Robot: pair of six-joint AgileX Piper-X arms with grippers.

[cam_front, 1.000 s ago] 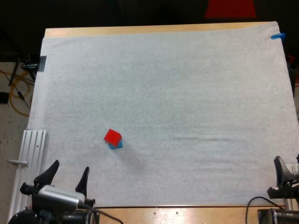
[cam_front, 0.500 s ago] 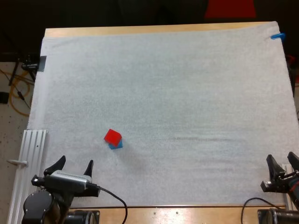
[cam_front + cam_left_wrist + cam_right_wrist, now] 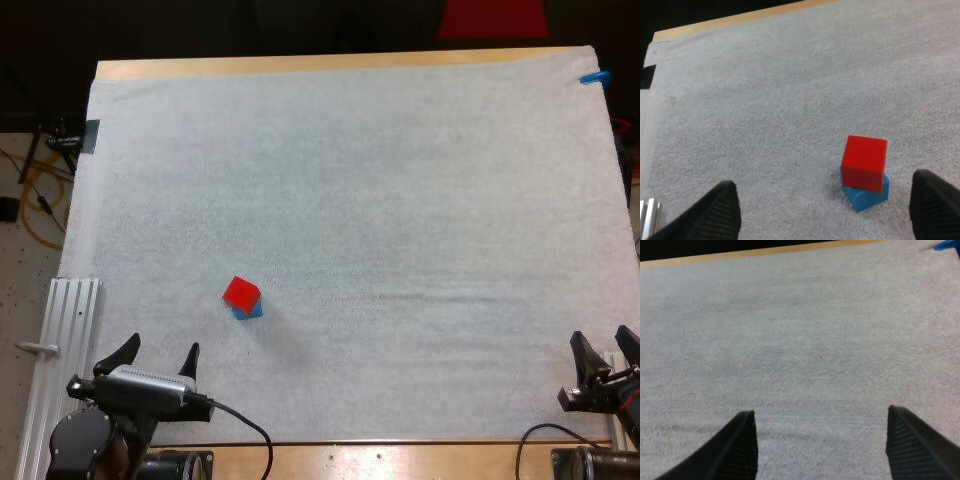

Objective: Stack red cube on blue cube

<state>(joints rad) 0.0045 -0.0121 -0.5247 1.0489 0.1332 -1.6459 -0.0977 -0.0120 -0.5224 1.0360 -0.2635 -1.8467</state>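
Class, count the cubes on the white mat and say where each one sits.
2. A red cube rests askew on a blue cube, on the white mat's near left part, ahead of the left gripper. None looks hidden.

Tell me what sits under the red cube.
The blue cube sits under the red cube, twisted a little so that a corner and parts of its sides stick out. Its top face is covered by the red cube. The blue cube rests on the mat.
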